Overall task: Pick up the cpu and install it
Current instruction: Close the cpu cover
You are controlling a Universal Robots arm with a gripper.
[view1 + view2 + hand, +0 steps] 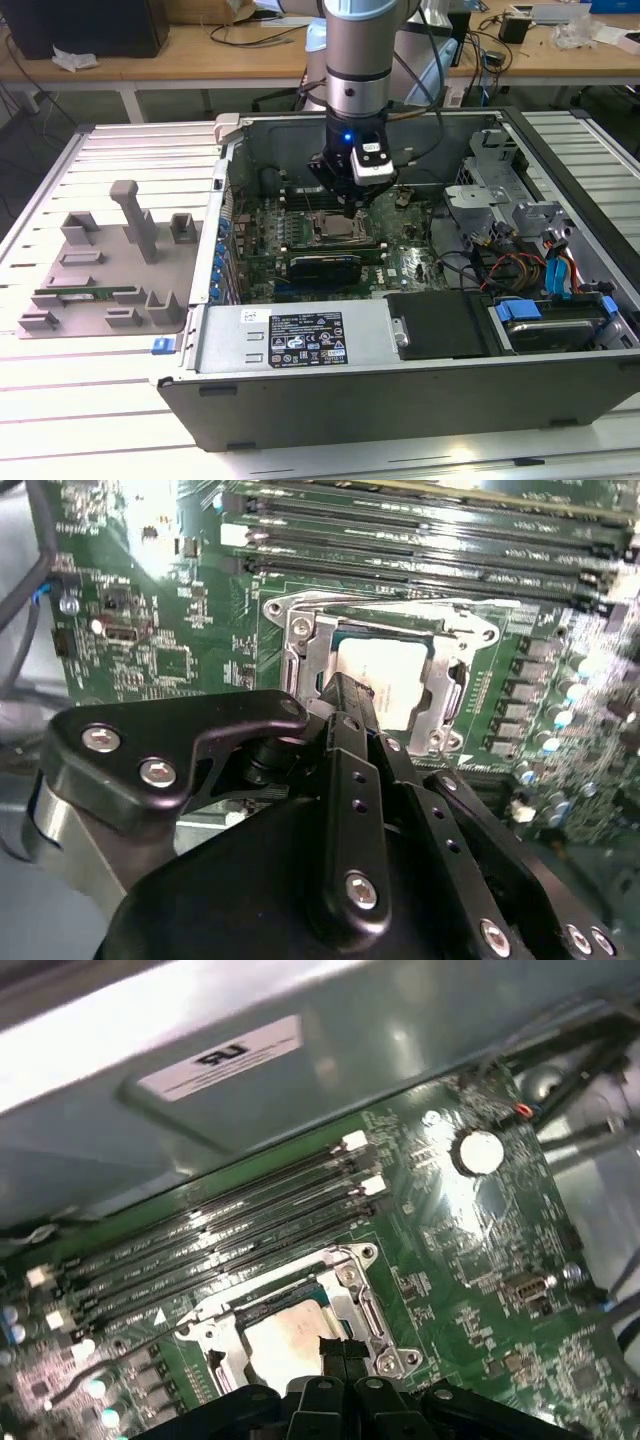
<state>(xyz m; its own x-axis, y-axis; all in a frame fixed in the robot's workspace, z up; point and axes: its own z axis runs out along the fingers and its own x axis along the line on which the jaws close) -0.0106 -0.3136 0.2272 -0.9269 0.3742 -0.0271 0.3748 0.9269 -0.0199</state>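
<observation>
A grey parts tray point(100, 270) lies at the exterior view's left beside the open computer case point(400, 385). Inside, the gripper point(345, 692), fingers drawn together, hovers just above the cpu point(388, 675), which is seated in the socket frame point(300, 630).

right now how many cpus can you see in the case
1. The cpu lies in the socket frame on the motherboard, with the tip of the claw at its edge, covering part of it.
</observation>
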